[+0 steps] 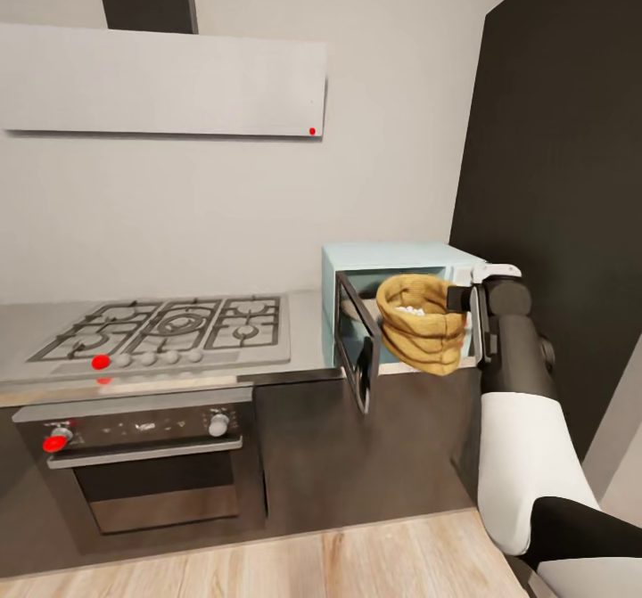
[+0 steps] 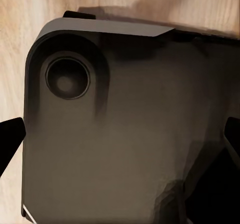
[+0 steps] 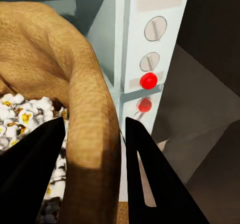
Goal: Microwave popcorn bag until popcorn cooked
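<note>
A kitchen corner, seen from the robot's head. A grey counter ran along a pale wall, with a gas hob set into it and a built-in oven below. At the counter's 3 o'clock end stood a pale blue microwave, its dark glass door swung open toward the viewer.

The right arm rose from 5 o'clock, and its fingers gripped the bag by its rim. The tan bag hung in the air just in front of the microwave's opening, at about 3 o'clock from the door, mouth up. White popcorn showed inside it.

From the right wrist, two black fingers pinched the bag's rolled wall between them, one inside the mouth, one outside. Popped kernels filled the bag. Just beyond stood the microwave's white panel with two knobs and two red lights.

From the left wrist, the robot's dark base lay over wooden floor. The left fingers' black tips sat at opposite edges of the picture, spread wide with nothing between them.
</note>
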`<state>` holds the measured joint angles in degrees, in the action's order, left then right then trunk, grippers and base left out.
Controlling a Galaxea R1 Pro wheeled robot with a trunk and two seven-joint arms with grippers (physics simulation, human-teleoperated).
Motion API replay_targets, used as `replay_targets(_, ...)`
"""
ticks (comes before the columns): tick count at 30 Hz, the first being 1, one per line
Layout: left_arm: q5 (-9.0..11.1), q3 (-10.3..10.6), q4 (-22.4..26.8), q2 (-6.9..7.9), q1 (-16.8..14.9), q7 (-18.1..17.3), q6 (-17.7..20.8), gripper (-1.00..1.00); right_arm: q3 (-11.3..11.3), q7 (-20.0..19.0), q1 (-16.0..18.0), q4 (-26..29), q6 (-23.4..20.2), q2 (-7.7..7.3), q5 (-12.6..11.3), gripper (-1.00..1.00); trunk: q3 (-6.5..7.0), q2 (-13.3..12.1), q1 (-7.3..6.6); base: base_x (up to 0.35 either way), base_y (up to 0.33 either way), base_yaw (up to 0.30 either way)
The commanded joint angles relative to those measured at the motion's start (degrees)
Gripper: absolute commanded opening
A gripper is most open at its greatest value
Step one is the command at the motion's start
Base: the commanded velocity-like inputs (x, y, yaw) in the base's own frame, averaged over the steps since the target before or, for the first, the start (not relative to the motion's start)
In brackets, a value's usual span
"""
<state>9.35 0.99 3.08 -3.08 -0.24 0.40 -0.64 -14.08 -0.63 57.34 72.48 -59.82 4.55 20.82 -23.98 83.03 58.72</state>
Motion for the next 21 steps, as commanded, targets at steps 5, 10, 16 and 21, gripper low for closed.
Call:
replay_targets(5, 0.5, 0.1, 0.0, 0.0, 0.0, 0.0, -0.1, 1.0, -1.7, -0.1, 0.1, -2.8, -0.2, -0.19, 0.1, -1.0, -0.06, 0.0, 0.0, 0.014, 0.0, 0.0)
replay_targets(10, 0.6, 0.1, 0.3, 0.0, 0.0, 0.0, -0.1, 1.0, -3.2, -0.3, -0.9, -3.1, -0.2, 0.2, 0.0, -1.0, -0.06, 0.0, 0.0, 0.0, 0.0, 0.0)
replay_targets(16, 0.6, 0.1, 0.4, 0.08, 0.0, 0.0, -0.1, 1.0, -3.1, -0.3, -1.4, -2.8, -0.2, 0.44, 0.1, -1.0, -0.06, 0.0, 0.0, 0.001, 0.0, 0.0)
replay_targets(21, 0.6, 0.1, 0.4, 0.09, 0.0, -0.5, -0.1, 1.0, -3.1, -0.3, -1.4, -2.8, -0.2, 0.46, 0.1, -1.0, -0.06, 0.0, 0.0, 0.173, 0.0, 0.0)
